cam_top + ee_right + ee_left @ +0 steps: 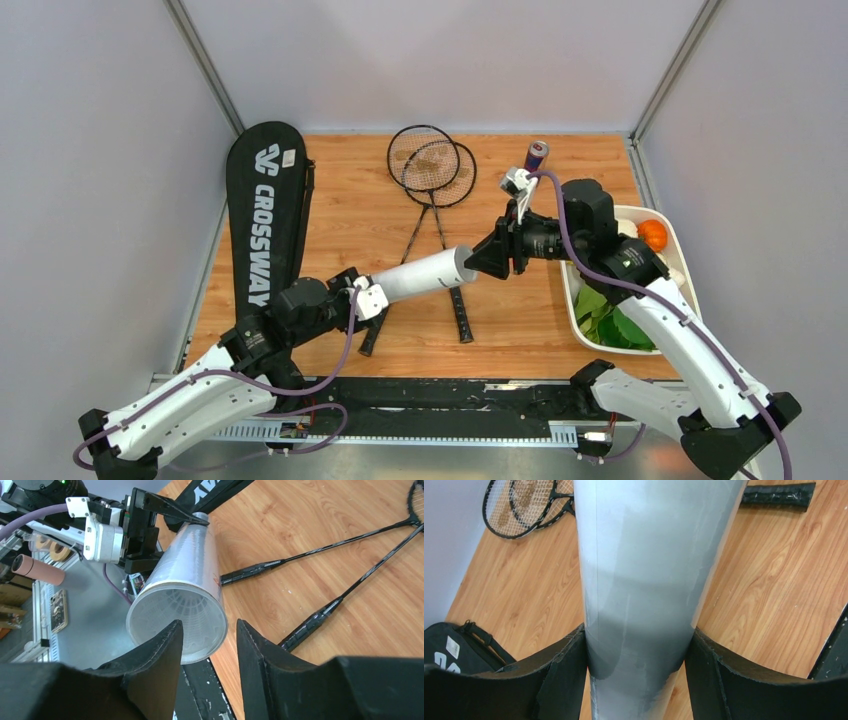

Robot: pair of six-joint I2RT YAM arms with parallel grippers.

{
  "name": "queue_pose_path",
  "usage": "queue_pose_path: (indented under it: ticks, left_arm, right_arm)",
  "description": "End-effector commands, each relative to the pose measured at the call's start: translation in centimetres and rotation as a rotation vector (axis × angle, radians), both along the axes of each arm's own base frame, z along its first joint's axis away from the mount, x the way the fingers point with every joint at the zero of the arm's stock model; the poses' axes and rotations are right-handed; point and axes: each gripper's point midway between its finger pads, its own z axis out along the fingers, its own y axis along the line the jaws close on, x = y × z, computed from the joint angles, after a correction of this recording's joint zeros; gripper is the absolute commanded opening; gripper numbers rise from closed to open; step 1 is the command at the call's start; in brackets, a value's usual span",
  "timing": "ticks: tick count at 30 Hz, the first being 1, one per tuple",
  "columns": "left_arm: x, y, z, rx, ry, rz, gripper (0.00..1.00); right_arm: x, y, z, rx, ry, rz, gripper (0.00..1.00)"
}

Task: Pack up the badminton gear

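While tube (425, 274) is clamped by left gripper (636, 650), fingers (150, 665) of right gripper (209, 630) parted and empty, rackets (432, 165) at far edge and bag (265, 215) at left edge are recorded unpacked.

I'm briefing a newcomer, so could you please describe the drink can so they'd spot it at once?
Follow the wooden table to its far edge, just right of the two racket heads. The can stands there upright, the only red-and-blue thing.

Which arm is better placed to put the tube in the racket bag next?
Left, probably. The left end effector clamps the tube, and the bag lies on its side of the table. The right end effector sits open at the tube's mouth, holding nothing, farther from the bag.
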Motion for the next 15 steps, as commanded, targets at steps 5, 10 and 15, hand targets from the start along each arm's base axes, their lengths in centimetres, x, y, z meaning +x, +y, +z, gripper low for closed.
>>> queue_pose_path:
  ticks: [5, 10, 15]
  left_arm:
    - [0.1, -2.6, 7.3, -0.221, -0.114, -0.069, 0.64]
    - [0.3, -3.0, 8.2, -0.232, -0.140, -0.081, 0.64]
    - [0.6, -3.3, 8.1, -0.220, -0.138, -0.083, 0.64]
  right_arm:
    - [-0.9, 2.4, -2.5, 0.073, 0.094, 0.086, 0.46]
    - [-0.7, 3.0, -3.9, 0.054, 0.118, 0.078, 0.47]
    - [-0.6, 3.1, -4.5, 0.047, 0.142, 0.077, 0.51]
